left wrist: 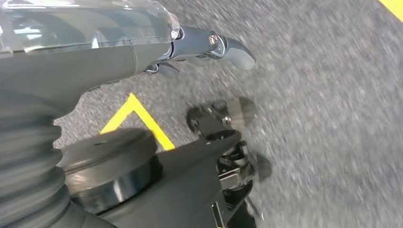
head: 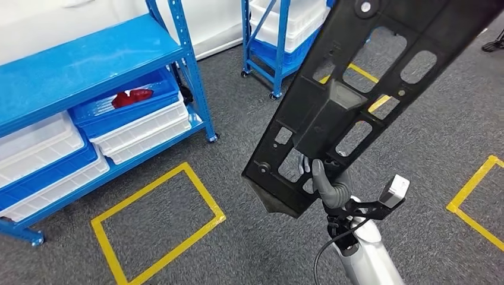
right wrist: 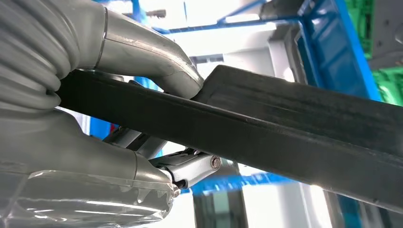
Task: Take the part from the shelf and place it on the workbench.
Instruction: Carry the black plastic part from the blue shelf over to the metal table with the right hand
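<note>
gripping the long black part (head: pixel 350 101) near its lower end, the right hand (head: pixel 328 187) sits mostly hidden behind it, upper end cut off.

Grey carpet floor (head: pixel 249 249) with yellow tape rectangles (head: pixel 157 222), blue shelving (head: pixel 83 59) holding white bins (head: pixel 142 127).

Right hand (head: pixel 325 185) raised on its silver arm, fingers clamped; left hand (left wrist: pixel 209 45) hanging, fingers apart.

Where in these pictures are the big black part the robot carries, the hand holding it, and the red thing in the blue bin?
black part (head: pixel 350 95), head view, on its flat middle panel among the cutouts.
right hand (head: pixel 330 189), head view, on the grey fingers at the part's lower end.
red thing (head: pixel 132 97), head view, on its middle, inside the blue bin.
</note>
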`<action>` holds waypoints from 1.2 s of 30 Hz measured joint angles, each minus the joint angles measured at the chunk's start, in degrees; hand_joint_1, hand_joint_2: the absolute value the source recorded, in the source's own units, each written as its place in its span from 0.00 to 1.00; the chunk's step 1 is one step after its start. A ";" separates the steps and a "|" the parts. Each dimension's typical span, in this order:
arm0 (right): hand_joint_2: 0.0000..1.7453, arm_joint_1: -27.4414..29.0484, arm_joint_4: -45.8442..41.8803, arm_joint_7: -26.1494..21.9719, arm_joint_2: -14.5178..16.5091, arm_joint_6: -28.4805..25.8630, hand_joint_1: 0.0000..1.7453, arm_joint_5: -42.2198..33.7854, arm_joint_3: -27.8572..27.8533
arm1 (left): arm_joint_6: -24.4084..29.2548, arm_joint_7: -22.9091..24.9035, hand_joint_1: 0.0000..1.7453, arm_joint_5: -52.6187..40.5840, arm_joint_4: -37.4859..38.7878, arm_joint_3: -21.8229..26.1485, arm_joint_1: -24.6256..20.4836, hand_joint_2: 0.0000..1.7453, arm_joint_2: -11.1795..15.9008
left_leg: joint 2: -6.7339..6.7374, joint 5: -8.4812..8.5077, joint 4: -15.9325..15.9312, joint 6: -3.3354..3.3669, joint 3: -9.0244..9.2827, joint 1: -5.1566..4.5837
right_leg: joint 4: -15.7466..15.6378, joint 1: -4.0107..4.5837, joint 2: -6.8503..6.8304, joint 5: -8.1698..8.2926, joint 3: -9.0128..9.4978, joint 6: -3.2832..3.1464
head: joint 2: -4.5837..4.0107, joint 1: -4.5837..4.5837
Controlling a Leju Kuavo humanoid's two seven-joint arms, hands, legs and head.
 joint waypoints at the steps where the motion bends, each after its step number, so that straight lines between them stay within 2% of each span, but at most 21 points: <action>1: 1.00 0.11 -0.06 -0.13 -0.05 0.01 1.00 0.01 -0.15 | -0.09 0.08 0.00 0.01 0.00 -0.01 0.04 1.00 0.00 | -1.46 -2.05 3.71 -0.01 -1.52 0.03 | 0.00 0.08 0.63 0.09 -0.09 -0.23 | 0.00 0.00; 3: 1.00 0.61 -0.08 -0.40 -0.25 0.10 1.00 0.01 -0.34 | -0.23 0.23 0.00 0.14 0.00 -0.02 0.21 1.00 -0.01 | -2.39 -4.97 11.22 0.23 -4.88 -0.01 | 0.01 0.40 2.09 0.23 -0.19 -0.56 | 0.00 0.01; 4: 1.00 0.95 -0.09 -0.51 -0.40 0.18 1.00 0.01 -0.41 | -0.27 0.24 0.00 0.25 0.00 -0.02 0.25 1.00 -0.02 | -2.50 -4.95 12.77 0.45 -5.66 -0.05 | 0.03 0.59 2.88 0.27 -0.20 -0.63 | 0.00 0.01; 6: 1.00 1.50 -0.26 -0.68 -0.69 0.38 1.00 0.01 -0.50 | -0.32 0.12 0.00 0.50 0.00 -0.01 0.26 1.00 -0.09 | -2.92 -1.85 9.16 1.24 -4.20 -0.24 | 0.04 0.93 4.56 0.35 -0.12 -0.68 | 0.00 0.01; 8: 1.00 1.65 -0.73 -0.72 -0.83 0.61 1.00 0.01 -0.56 | -0.33 -0.19 0.00 0.85 -0.01 0.04 0.24 1.00 -0.11 | -5.30 1.82 1.33 2.45 -0.78 -0.45 | 0.05 1.02 6.08 0.49 -0.11 -0.54 | 0.00 0.01; 10: 1.00 1.60 -1.24 -0.67 -0.87 0.78 1.00 -0.02 -0.60 | -0.26 -0.62 0.00 1.30 -0.02 0.14 0.21 1.00 -0.13 | -7.25 2.94 -2.97 3.08 1.10 -0.66 | 0.09 0.68 7.36 0.78 -0.49 0.00 | 0.00 0.01; 12: 1.00 1.66 -1.95 -0.37 -0.90 0.98 1.00 0.02 -0.76 | -0.05 -1.17 0.00 1.73 -0.02 0.21 0.08 1.00 -0.27 | -6.66 3.10 -3.89 3.04 1.44 -0.76 | -0.09 0.39 8.50 1.21 -0.93 0.86 | 0.00 0.01; 13: 1.00 1.76 -2.48 -0.14 -0.91 1.09 1.00 0.07 -0.89 | 0.12 -1.45 0.00 1.90 -0.03 0.24 -0.02 1.00 -0.40 | -6.07 3.41 -4.35 3.06 1.57 -0.67 | -0.03 0.41 8.02 1.21 -1.09 1.17 | 0.00 0.01; 15: 1.00 1.68 -3.72 0.42 -0.92 1.22 1.00 0.19 -1.14 | 0.40 -2.01 0.00 2.27 -0.05 0.32 -0.11 1.00 -0.69 | -4.61 4.05 -5.35 3.26 1.84 -0.37 | 2.54 0.69 4.89 -0.65 -2.37 1.63 | 0.00 0.02; 17: 1.00 1.72 -4.88 0.92 -0.92 1.23 1.00 0.33 -1.27 | 0.51 -2.31 0.00 2.43 -0.07 0.42 0.03 1.00 -0.84 | -3.00 4.20 -5.56 3.48 1.82 -0.42 | 9.22 0.57 1.86 -4.43 -5.41 2.05 | 0.00 0.03; 19: 1.00 2.34 -5.96 1.23 -1.08 1.20 1.00 0.49 -1.54 | 0.54 -2.37 0.00 2.37 -0.07 0.48 0.16 1.00 -0.90 | -1.40 4.13 -5.41 3.49 1.64 -0.44 | 14.69 0.17 1.27 -6.29 -7.80 2.63 | 0.00 0.03; 20: 1.00 2.72 -6.49 1.29 -1.25 1.19 1.00 0.54 -1.74 | 0.53 -2.36 0.00 2.29 -0.07 0.48 0.14 1.00 -0.96 | -0.67 4.05 -5.29 3.44 1.57 -0.43 | 14.78 -0.04 1.09 -5.79 -7.66 2.88 | 0.00 0.03; 22: 1.00 3.54 -7.67 1.06 -1.66 1.16 1.00 0.55 -2.28 | 0.49 -2.34 0.00 2.12 -0.07 0.49 -0.03 1.00 -1.17 | 0.66 3.69 -4.81 3.10 1.52 -0.40 | 8.26 -0.38 -0.30 -2.56 -3.88 3.22 | 0.00 0.03; 24: 1.00 4.44 -8.85 0.51 -2.02 1.15 1.00 0.52 -2.87 | 0.49 -2.23 0.00 2.05 -0.07 0.49 -0.22 1.00 -1.32 | 1.68 3.14 -4.23 2.48 1.52 -0.66 | 1.71 -0.13 -2.68 -0.65 -0.22 2.82 | 0.00 0.03; 26: 1.00 5.46 -9.85 0.03 -2.26 1.15 1.00 0.47 -3.41 | 0.61 -2.08 0.00 2.06 -0.07 0.49 -0.29 1.00 -1.36 | 2.60 2.80 -3.96 1.82 1.68 -0.96 | 0.38 0.27 -3.18 -0.71 0.27 2.03 | 0.00 0.03; 28: 1.00 6.69 -10.76 -0.19 -2.48 1.13 1.00 0.45 -4.04 | 0.70 -1.98 0.00 2.10 -0.07 0.50 -0.27 1.00 -1.40 | 3.18 2.49 -3.90 1.15 1.94 -0.88 | 0.19 0.21 -1.85 -0.47 0.08 1.33 | 0.00 0.03; 30: 1.00 7.66 -11.55 -0.28 -2.60 1.08 1.00 0.48 -4.56 | 0.73 -1.86 0.00 2.11 -0.07 0.51 -0.13 1.00 -1.42 | 1.26 0.50 -1.69 0.60 1.18 -0.60 | -0.07 -0.03 -0.59 -0.14 0.02 0.55 | 0.00 0.03; 32: 1.00 8.37 -12.11 -0.38 -2.62 1.07 1.00 0.57 -4.74 | 0.76 -1.61 0.00 2.11 -0.07 0.52 0.30 1.00 -1.42 | -1.48 -3.41 4.87 0.42 -1.55 -0.42 | -0.17 -0.07 0.73 0.08 -0.12 0.05 | 0.00 0.03; 34: 1.00 9.32 -12.40 -0.43 -2.62 1.09 1.00 0.73 -4.82 | 0.79 -1.31 0.00 2.12 -0.07 0.55 0.91 1.00 -1.40 | -2.41 -5.93 11.69 0.46 -4.56 -0.41 | -0.15 0.13 2.28 0.18 -0.24 -0.13 | 0.00 0.03; 35: 1.00 9.80 -12.48 -0.45 -2.62 1.13 1.00 0.79 -4.90 | 0.82 -1.16 0.00 2.19 -0.07 0.56 1.15 1.00 -1.40 | -2.58 -5.70 12.74 0.57 -5.05 -0.42 | -0.13 0.23 3.14 0.23 -0.26 -0.15 | 0.00 0.03; 36: 1.00 10.13 -12.51 -0.45 -2.62 1.19 1.00 0.84 -4.99 | 0.84 -1.04 0.00 2.32 -0.07 0.58 1.27 1.00 -1.40 | -2.74 -4.20 11.08 0.76 -4.31 -0.43 | -0.09 0.29 3.97 0.26 -0.24 -0.13 | 0.00 0.03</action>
